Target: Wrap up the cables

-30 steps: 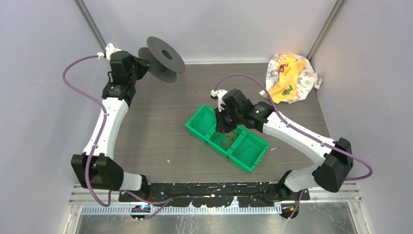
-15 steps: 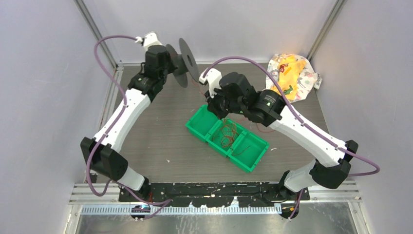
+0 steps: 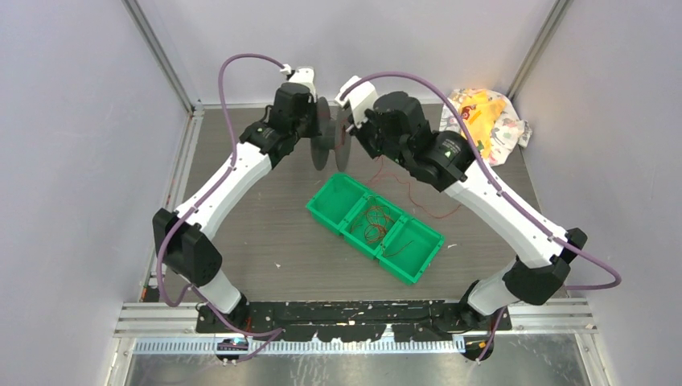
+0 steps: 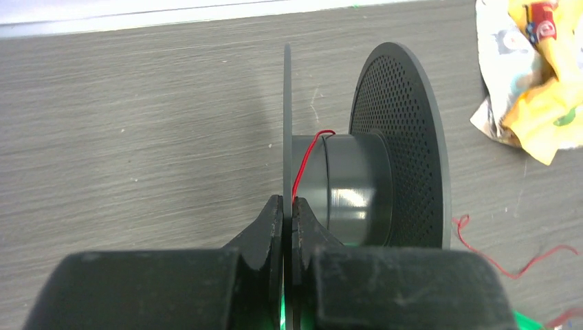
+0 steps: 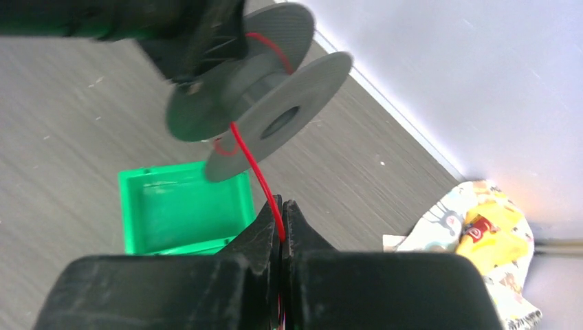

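- thin red flexible wires [image 3: 375, 226]: loose tangle of loops in the middle compartment of green plastic three-part bin [image 3: 331, 211]
- one strand trails onto grey wood-grain tabletop [image 3: 257, 225], right of bin
- one strand [image 5: 253, 163] runs taut to black plastic spool [image 4: 354, 185] hub

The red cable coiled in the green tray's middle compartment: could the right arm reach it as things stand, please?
Probably not yet. The coil lies uncovered in the tray, but the right gripper is shut on a red strand running to the spool, so it must let go first.
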Tool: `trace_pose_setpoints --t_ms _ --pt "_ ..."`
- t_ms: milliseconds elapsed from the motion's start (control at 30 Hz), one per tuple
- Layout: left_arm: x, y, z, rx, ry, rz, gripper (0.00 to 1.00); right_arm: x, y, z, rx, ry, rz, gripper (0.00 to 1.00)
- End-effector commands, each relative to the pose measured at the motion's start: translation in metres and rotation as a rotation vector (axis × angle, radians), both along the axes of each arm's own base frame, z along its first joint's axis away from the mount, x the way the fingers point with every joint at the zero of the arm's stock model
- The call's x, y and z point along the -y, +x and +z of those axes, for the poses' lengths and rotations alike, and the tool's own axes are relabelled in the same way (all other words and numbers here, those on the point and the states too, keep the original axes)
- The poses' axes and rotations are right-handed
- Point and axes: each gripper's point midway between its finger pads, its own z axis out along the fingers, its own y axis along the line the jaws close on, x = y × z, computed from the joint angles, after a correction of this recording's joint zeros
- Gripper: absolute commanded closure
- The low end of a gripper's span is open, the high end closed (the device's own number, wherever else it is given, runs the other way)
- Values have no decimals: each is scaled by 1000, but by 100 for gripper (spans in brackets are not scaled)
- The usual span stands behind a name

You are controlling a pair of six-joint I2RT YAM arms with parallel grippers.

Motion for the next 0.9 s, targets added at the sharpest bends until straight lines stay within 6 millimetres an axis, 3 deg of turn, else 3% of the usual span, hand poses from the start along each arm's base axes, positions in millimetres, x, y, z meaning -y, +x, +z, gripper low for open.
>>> trace_pose_setpoints --t_ms 0,133,300,500,633,733,867 --pt "27 -9 52 128 -29 -174 100 20 33 44 111 122 -79 100" --pt "39 -21 53 108 -5 -295 100 29 51 47 113 157 -113 100" --pt "59 -53 52 56 14 -532 100 43 69 49 108 188 -155 100" --pt "66 -95 62 66 36 -759 100 80 96 31 41 251 -239 100" --pt "64 -120 86 112 32 -861 100 101 101 11 -12 242 -290 98" --pt "54 -134 121 181 -10 -877 100 106 96 -4 -47 245 -296 87" --pt "37 -141 171 292 -126 -855 100 104 91 -23 -96 295 -285 85"
